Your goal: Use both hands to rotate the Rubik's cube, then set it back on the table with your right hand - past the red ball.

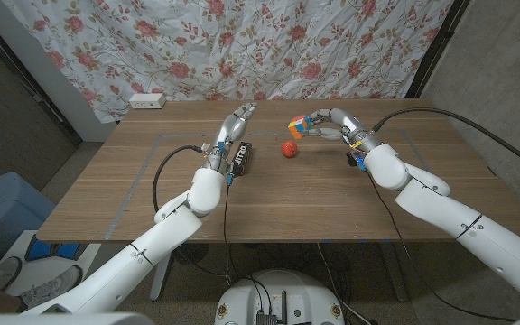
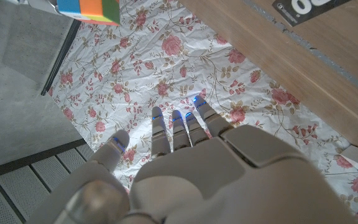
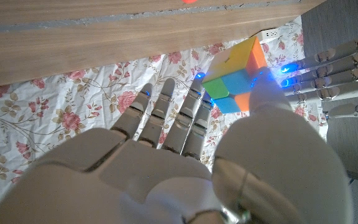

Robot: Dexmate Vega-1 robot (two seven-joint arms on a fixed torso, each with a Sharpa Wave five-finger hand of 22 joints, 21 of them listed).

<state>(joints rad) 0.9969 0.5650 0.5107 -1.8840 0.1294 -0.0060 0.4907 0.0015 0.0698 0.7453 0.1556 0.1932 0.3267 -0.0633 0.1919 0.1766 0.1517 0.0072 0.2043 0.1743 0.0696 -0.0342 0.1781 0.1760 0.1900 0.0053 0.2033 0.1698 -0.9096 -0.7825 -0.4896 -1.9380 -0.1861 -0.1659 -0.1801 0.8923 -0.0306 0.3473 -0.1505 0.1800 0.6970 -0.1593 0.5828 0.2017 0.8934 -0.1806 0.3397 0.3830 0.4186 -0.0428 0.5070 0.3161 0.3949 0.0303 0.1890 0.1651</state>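
Observation:
My right hand [image 1: 335, 123] holds the multicoloured Rubik's cube [image 1: 298, 126] in the air over the far middle of the table, just beyond the small red ball [image 1: 289, 150]. In the right wrist view the cube [image 3: 236, 76] sits between the thumb and the fingertips of my right hand [image 3: 185, 162]. My left hand [image 1: 236, 124] is raised to the left of the cube, fingers spread, holding nothing. The left wrist view shows my left hand [image 2: 185, 168] with a gap to the cube [image 2: 89, 9]. The left hand's fingers [image 3: 344, 65] reach toward the cube without touching it.
A black box [image 1: 243, 158] with white lettering lies on the wooden table [image 1: 332, 199] under my left wrist. A white power strip [image 1: 146, 101] sits at the far left edge. A floral curtain hangs behind the table.

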